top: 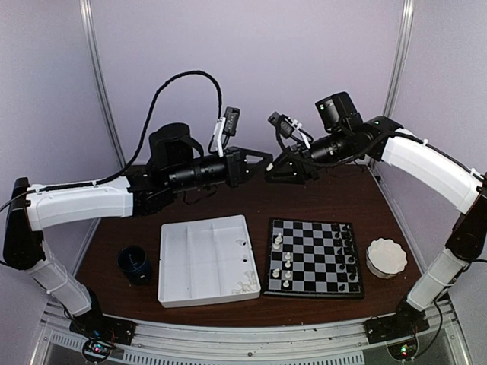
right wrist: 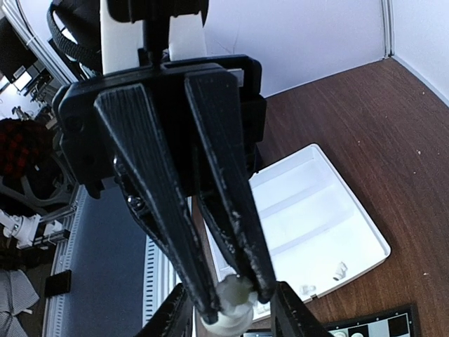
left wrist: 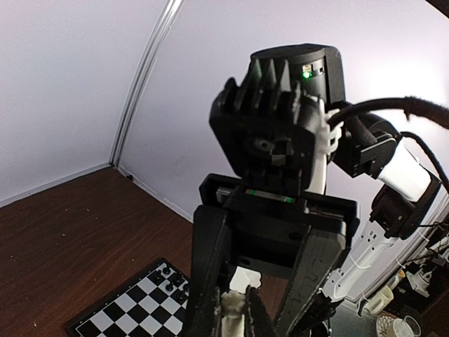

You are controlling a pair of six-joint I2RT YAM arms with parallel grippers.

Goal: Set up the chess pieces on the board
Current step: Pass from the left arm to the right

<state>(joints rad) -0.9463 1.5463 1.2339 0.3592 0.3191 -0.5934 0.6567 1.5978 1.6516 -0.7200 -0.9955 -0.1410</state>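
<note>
Both arms meet in mid-air above the back of the table (top: 228,199). The left gripper (right wrist: 231,291) is clenched on a white chess piece (right wrist: 228,312), pinched at its fingertips. The right gripper (top: 275,173) faces it tip to tip, its fingers (right wrist: 295,316) spread apart either side of that piece; contact can't be told. Below, the board (top: 313,262) lies flat just right of the white tray (top: 198,251). A few white pieces (top: 283,258) stand on its left columns and black pieces (top: 348,251) along its right side. More loose white pieces (top: 245,286) sit in the tray's near right corner.
</note>
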